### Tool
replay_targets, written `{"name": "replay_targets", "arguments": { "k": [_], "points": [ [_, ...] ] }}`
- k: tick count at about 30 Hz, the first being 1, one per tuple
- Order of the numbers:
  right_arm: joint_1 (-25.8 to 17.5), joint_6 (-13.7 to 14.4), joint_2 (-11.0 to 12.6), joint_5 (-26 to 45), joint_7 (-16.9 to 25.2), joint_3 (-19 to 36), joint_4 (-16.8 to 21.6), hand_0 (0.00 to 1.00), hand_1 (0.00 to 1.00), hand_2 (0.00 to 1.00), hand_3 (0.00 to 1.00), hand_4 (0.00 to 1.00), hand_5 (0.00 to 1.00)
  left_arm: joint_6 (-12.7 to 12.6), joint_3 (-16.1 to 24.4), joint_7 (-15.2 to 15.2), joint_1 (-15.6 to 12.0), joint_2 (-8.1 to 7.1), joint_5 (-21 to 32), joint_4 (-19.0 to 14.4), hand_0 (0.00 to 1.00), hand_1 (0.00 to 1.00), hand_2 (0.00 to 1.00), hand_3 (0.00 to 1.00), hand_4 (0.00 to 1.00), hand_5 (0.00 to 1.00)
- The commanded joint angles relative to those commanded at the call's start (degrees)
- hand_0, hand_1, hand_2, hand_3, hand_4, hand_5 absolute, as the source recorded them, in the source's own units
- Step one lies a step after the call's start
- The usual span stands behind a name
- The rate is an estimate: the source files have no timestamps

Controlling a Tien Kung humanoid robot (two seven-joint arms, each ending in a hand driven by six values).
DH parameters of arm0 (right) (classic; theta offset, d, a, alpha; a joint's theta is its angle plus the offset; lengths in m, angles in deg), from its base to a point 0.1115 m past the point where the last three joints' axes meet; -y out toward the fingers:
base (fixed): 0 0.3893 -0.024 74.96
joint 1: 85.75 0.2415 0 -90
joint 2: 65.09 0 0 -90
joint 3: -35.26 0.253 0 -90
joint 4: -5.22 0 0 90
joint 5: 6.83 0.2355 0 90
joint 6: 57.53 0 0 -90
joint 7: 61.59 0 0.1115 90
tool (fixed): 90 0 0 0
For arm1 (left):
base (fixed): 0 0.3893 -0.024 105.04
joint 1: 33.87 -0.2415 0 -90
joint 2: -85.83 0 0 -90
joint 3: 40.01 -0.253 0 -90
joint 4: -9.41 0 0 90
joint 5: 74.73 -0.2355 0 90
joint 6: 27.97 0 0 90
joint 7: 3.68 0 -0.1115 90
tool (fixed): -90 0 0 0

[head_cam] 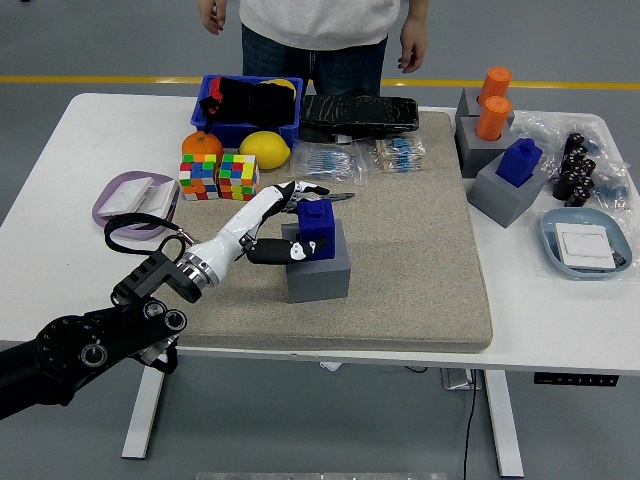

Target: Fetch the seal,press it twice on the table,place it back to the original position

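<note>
Blue seal (318, 230) sits on its grey block (318, 270), mid-mat (420, 290). Left hand (278, 222) is right on it, fingers (305, 190) and thumb wrapped around its sides. Bare mat lies open to the right.

Left hand (283, 215) clasps the blue seal (317, 229) — seated on its grey block (318, 273).

one head cam, high, facing fwd/down over table (60, 150)

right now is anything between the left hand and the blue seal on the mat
Nothing visible. The left hand is already at the blue seal, fingers around it on the grey block.
</note>
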Motion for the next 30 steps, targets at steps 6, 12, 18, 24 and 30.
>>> {"name": "replay_targets", "arguments": {
  "k": [6, 12, 18, 24, 30],
  "points": [
    [0.00, -0.01, 0.05, 0.00, 0.02, 0.07, 0.01, 0.922, 0.824, 0.830, 0.859, 0.998, 0.828, -0.01, 0.25, -0.14, 0.22, -0.15, -0.37, -0.24, 0.664, 0.503, 0.528, 0.784, 0.634, 0.002],
    [-0.09, -0.09, 0.06, 0.10, 0.03, 0.01, 0.06, 0.923, 0.824, 0.830, 0.859, 0.998, 0.830, 0.26, 0.20, -0.76, 0.12, -0.49, -1.23, -0.66, 0.665, 0.502, 0.527, 0.784, 0.634, 0.002],
    [-0.14, -0.13, 0.00, 0.16, -0.03, -0.11, 0.06, 0.923, 0.824, 0.829, 0.860, 0.998, 0.832, 0.40, 0.11, -0.97, 0.02, -0.61, -1.34, -0.61, 0.663, 0.502, 0.523, 0.784, 0.633, 0.002],
    [-0.09, -0.12, 0.03, 0.22, -0.02, -0.31, 0.07, 0.923, 0.825, 0.830, 0.860, 0.998, 0.832, 0.03, -0.20, -0.40, -0.08, -0.27, -0.75, 0.03, 0.663, 0.501, 0.523, 0.782, 0.632, 0.002],
    [-0.07, -0.09, 0.04, 0.17, 0.03, -0.14, 0.06, 0.923, 0.824, 0.830, 0.860, 0.998, 0.833, -0.23, -0.79, -0.25, 0.07, 0.14, -0.99, 0.40, 0.662, 0.500, 0.522, 0.783, 0.631, 0.002]
  ]
}}
